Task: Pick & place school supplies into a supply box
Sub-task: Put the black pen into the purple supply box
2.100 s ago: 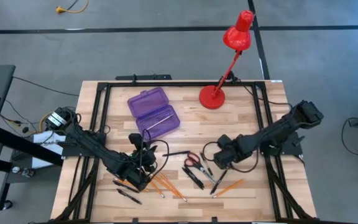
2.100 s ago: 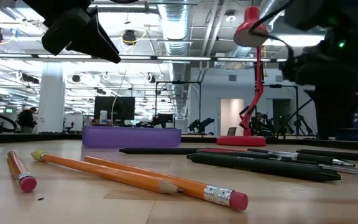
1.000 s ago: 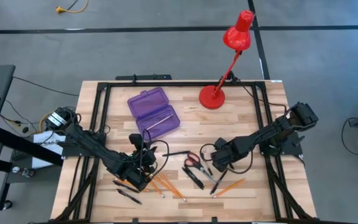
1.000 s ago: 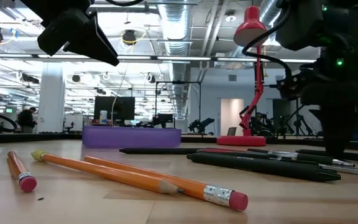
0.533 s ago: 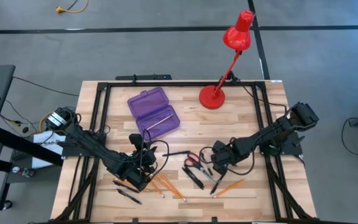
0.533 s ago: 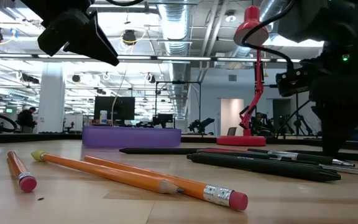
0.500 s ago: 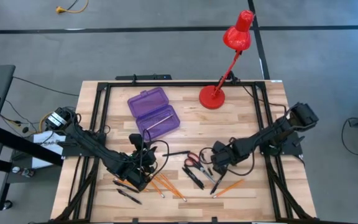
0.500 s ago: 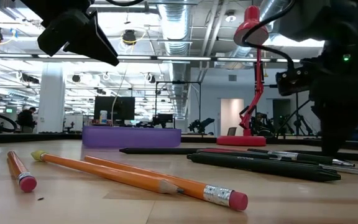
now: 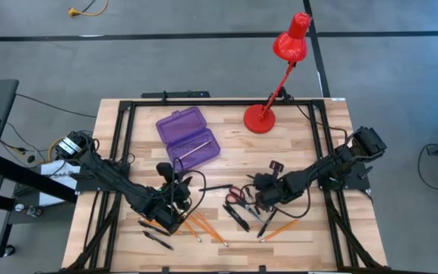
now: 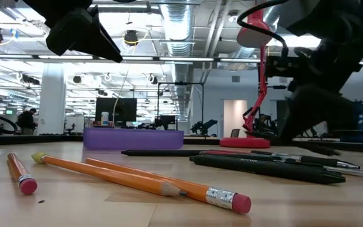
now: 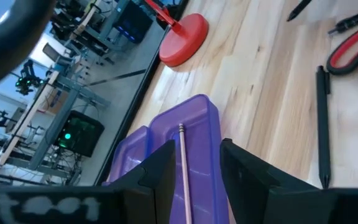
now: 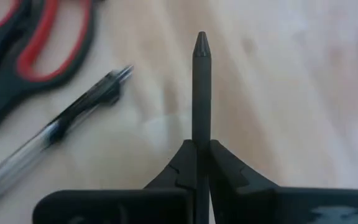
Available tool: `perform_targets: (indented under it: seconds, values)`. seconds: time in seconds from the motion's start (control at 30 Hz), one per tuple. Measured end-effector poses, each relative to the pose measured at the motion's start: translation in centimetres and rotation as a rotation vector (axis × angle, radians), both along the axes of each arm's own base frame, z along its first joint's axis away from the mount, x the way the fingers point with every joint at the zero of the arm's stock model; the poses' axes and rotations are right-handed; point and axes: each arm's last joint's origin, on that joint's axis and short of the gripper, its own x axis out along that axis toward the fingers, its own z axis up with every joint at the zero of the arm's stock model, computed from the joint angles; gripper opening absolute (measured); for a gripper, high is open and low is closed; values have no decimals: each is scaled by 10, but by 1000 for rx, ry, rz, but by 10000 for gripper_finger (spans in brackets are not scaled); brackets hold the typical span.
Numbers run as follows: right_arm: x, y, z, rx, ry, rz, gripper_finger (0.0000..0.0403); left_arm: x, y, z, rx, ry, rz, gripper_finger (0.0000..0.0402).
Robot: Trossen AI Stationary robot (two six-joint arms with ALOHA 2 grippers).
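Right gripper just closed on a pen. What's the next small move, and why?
Probably lift it straight up a little. In the right wrist view the right gripper is shut on a black pen, with the scissors and a clear pen lying close by. Rising first should clear them before heading to the open purple box.

An open supply box (image 9: 188,137) sits upper left of centre on the table (image 9: 310,156), a lamp (image 9: 262,116) to its right; pencils (image 9: 204,227), pens (image 9: 236,217) and scissors (image 9: 236,195) lie scattered below.
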Motion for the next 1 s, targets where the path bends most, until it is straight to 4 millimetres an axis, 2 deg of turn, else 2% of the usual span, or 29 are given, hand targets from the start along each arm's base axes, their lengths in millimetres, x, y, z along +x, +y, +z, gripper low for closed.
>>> perform_targets:
  seconds: [0.27, 0.57, 0.8, 1.0]
  values:
    - [10, -1, 8, -236, -73, 98, 1, -10, 5, -1, -27, -53, 82, 114]
    - [37, 1, 36, -576, -173, 186, 1, -28, 5, 0, -56, -140, 161, 114]
    - [60, -19, 52, -662, -237, 178, 0, -45, 2, 3, -74, -180, 192, 114]
    - [77, -46, 63, -632, -319, 231, 1, -56, -1, 6, -87, -220, 206, 114]
